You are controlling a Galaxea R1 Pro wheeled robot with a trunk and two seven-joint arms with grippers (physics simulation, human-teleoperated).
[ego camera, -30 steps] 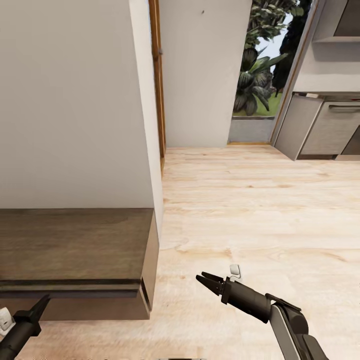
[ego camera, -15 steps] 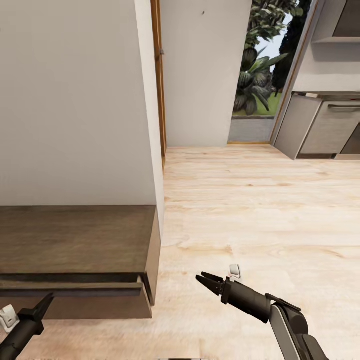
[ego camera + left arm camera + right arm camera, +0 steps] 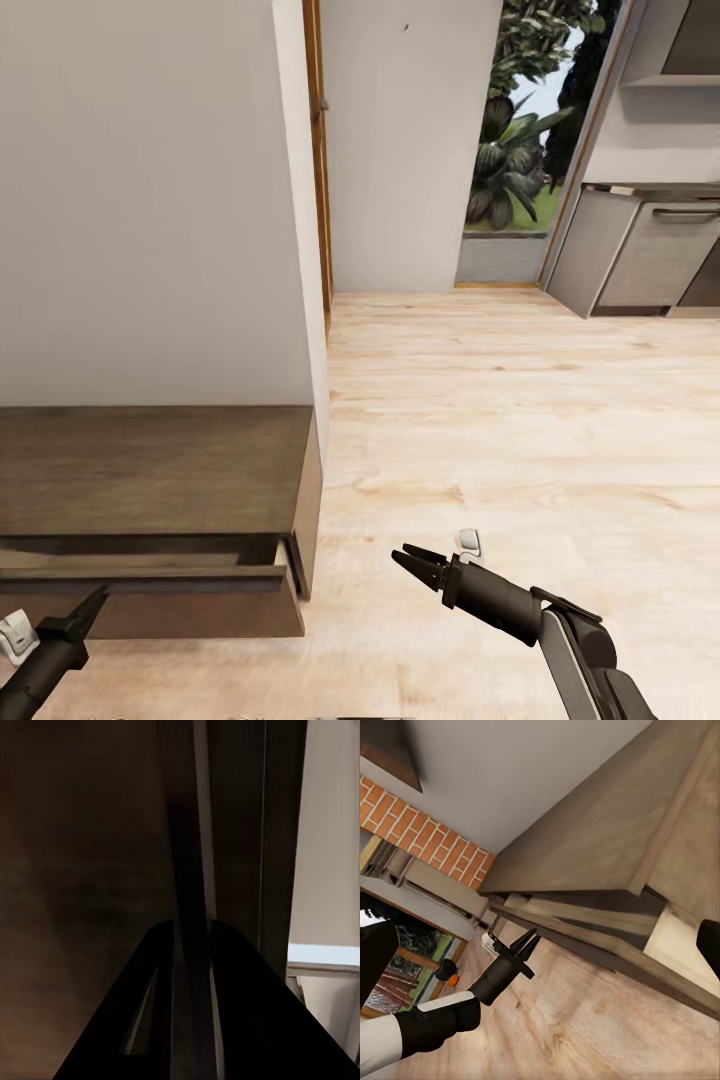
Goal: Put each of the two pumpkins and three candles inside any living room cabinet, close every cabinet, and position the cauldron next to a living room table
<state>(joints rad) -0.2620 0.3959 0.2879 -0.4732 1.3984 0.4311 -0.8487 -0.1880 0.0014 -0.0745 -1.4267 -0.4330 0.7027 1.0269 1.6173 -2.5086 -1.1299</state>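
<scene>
A long, low dark brown cabinet [image 3: 150, 470] stands against the white wall at the lower left. Its top drawer [image 3: 150, 581] is pulled out a little, and the pale wood inside [image 3: 675, 937] shows in the right wrist view. My left gripper [image 3: 95, 597] is shut on the drawer front's upper edge, which runs between the fingers [image 3: 157, 952] in the left wrist view. My right gripper [image 3: 400, 554] hangs open over bare floor to the cabinet's right, holding nothing. Far off in the right wrist view a tiny orange spot [image 3: 451, 980], perhaps a pumpkin, lies on the floor.
The wall corner [image 3: 315, 300] ends just past the cabinet's right end, with a wood-framed doorway behind it. Light wood floor [image 3: 520, 420] stretches out to the right. Grey kitchen cabinets [image 3: 640, 255] and a glass door to a garden [image 3: 515, 150] stand at the back right.
The drawer has slid out a little farther, widening the dark gap behind its front. The left gripper stays on its edge. The right arm has not moved.
</scene>
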